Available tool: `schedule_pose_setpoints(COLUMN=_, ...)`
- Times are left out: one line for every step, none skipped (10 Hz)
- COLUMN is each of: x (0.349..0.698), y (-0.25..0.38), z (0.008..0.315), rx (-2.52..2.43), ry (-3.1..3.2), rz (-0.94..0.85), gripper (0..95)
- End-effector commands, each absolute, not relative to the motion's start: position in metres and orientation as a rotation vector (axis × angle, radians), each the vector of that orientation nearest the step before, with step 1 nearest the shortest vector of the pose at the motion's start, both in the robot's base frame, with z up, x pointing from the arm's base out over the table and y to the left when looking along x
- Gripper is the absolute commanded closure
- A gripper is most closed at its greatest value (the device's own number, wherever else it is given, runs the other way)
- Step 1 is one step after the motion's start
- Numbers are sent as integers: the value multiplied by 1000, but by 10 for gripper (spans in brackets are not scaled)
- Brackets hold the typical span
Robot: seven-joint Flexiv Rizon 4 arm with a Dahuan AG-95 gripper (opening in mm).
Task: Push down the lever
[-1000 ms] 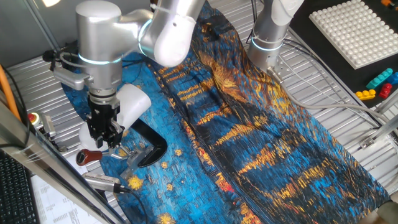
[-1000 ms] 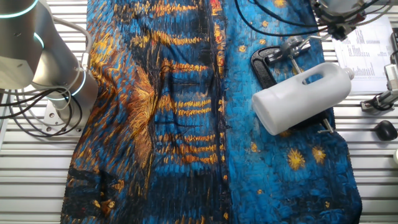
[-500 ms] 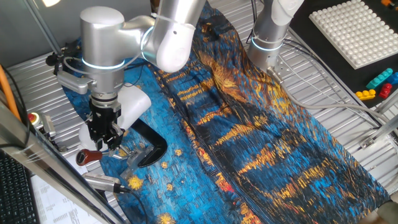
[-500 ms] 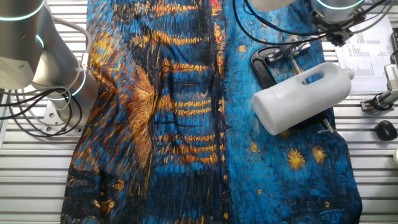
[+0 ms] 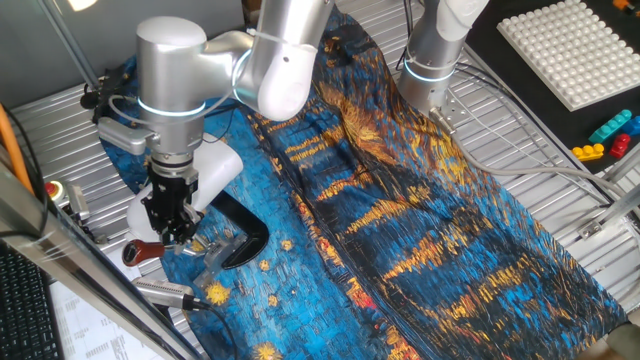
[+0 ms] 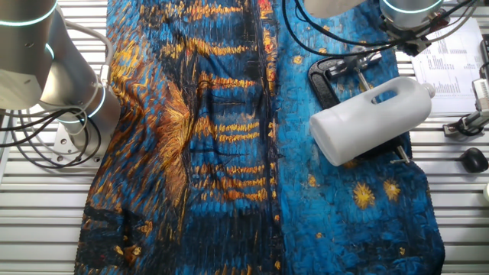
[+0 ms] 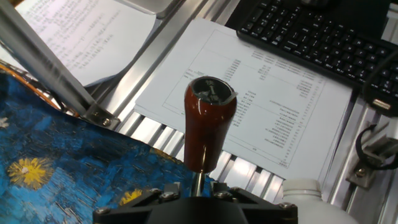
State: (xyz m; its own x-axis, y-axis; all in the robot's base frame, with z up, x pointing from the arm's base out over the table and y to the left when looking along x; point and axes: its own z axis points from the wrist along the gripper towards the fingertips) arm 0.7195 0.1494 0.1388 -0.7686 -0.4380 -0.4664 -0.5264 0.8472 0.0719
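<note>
The lever is a thin silver rod ending in a glossy reddish-brown knob (image 7: 209, 118). In one fixed view the knob (image 5: 145, 250) lies low at the cloth's left edge, beside the white plastic jug and the black curved base (image 5: 243, 237). My gripper (image 5: 168, 226) points down just above and to the right of the knob. In the hand view my gripper (image 7: 196, 194) straddles the rod below the knob. The jaws stand a little apart, with cloth showing to the left of the rod. In the other fixed view the jug (image 6: 370, 118) shows, and the knob is out of view.
A blue and orange patterned cloth (image 5: 400, 220) covers the table. Printed sheets (image 7: 261, 106) and a keyboard (image 7: 317, 37) lie beyond the knob. A second arm's base (image 5: 432, 60), a white pegboard (image 5: 570, 50) and coloured bricks (image 5: 610, 135) stand at the far right.
My arm's upper part has shifted a little to the right and the gripper has sunk slightly over the lever. The knob and jug have not visibly moved.
</note>
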Motion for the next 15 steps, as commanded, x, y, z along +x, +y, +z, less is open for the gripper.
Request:
schedule_pose_setpoints(x=719, y=149, z=139, rx=-702, ry=2575, rz=283, gripper=760)
schedule_pose_setpoints(x=719, y=149, z=139, rx=-697, ry=2570, rz=289, gripper=760)
schedule_pose_setpoints(x=719, y=149, z=139, rx=-692, ry=2567, rz=296, gripper=760)
schedule_pose_setpoints(x=719, y=149, z=139, rx=-688, ry=2565, rz=301, gripper=760)
schedule_pose_setpoints(x=719, y=149, z=139, rx=-686, ry=2562, rz=307, gripper=760)
schedule_pose_setpoints(x=719, y=149, z=139, rx=-684, ry=2562, rz=309, gripper=760)
schedule_pose_setpoints(x=719, y=149, z=139, rx=-675, ry=2563, rz=315, gripper=760)
schedule_pose_setpoints(x=719, y=149, z=139, rx=-673, ry=2563, rz=315, gripper=760)
schedule_pose_setpoints(x=719, y=149, z=139, rx=-676, ry=2563, rz=311, gripper=760)
schedule_pose_setpoints(x=719, y=149, z=139, rx=-672, ry=2564, rz=313, gripper=760)
schedule_pose_setpoints(x=719, y=149, z=139, rx=-645, ry=2566, rz=317, gripper=950)
schedule_pose_setpoints(x=719, y=149, z=140, rx=-630, ry=2565, rz=319, gripper=950)
schedule_pose_setpoints(x=719, y=149, z=140, rx=-610, ry=2567, rz=319, gripper=950)
schedule_pose_setpoints(x=719, y=149, z=140, rx=-603, ry=2571, rz=321, gripper=950)
schedule_pose_setpoints(x=719, y=149, z=140, rx=-604, ry=2572, rz=317, gripper=950)
